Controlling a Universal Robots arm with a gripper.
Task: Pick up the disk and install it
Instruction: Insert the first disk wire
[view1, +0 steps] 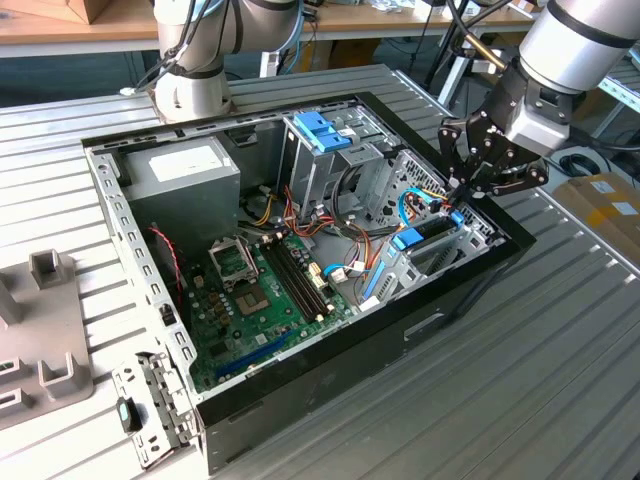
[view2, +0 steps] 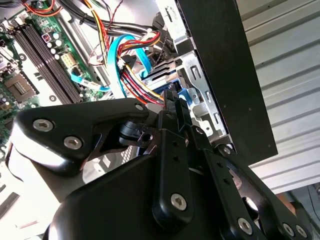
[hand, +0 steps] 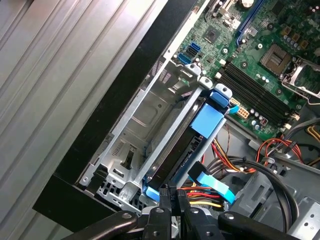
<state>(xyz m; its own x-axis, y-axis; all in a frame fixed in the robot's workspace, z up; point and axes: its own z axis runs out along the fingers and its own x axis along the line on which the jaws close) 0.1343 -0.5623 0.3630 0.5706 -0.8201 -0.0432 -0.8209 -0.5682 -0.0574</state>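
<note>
The disk, edged by its blue carrier frame, stands on edge in the metal drive bay at the corner of the open computer case. The gripper is at its end, jaws closed on the disk's edge. The case rests on a ribbed metal bench, with the motherboard exposed inside.

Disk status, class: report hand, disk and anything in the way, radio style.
Hand low at the bay's end, fingers together. Disk on edge in the drive bay, blue carrier showing. Cable bundle crowding beside the hand.

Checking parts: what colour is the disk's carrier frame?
Blue; the disk shows best in the first wrist view.
</note>
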